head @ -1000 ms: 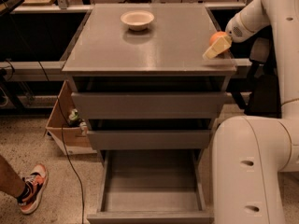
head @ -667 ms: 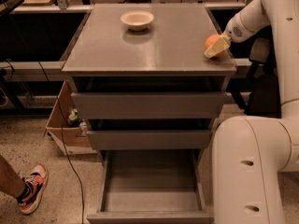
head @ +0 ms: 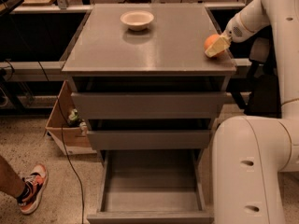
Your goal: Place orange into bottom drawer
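The white arm comes in from 2 o'clock. Its forearm slopes down and leftward to the right edge of the grey cabinet top, and a bulky white link of the same arm fills the 4 o'clock corner of the view. The gripper sits at 3 o'clock on the cabinet top, its pale tip pressed against the right and lower side of the orange. It is touching the fruit, but I cannot tell whether it is clamped on it or only resting against it.

The orange lies near the right rim of the top, well apart from the cream bowl, which stands at 12 o'clock on the same surface. The bottom drawer is pulled out at 6 o'clock, and the two drawers above it are pushed in.

Compared with a second ago, the gripper has hardly shifted, but more of the orange's round left side now shows beside it. The bowl and the drawers are where they were.
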`<action>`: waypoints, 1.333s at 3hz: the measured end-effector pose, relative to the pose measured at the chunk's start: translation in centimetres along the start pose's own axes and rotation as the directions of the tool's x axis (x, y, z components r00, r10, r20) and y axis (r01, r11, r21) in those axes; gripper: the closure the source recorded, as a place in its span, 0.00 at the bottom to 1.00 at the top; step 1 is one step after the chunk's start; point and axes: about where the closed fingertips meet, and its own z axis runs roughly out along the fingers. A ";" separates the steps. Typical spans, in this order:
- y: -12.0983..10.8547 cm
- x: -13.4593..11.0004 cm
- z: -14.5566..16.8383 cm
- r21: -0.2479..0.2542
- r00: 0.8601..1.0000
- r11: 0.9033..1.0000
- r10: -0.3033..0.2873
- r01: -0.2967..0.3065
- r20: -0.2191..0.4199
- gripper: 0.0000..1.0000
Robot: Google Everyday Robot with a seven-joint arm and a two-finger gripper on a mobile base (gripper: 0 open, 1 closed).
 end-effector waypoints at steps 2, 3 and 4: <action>0.0 0.0 0.0 0.000 1.000 1.000 0.000 0.000 0.000 1.00; 1.4 -1.7 -0.2 -0.042 0.996 0.996 -0.078 0.079 0.043 1.00; 5.4 -5.2 -1.3 -0.133 0.958 0.955 -0.245 0.264 0.148 1.00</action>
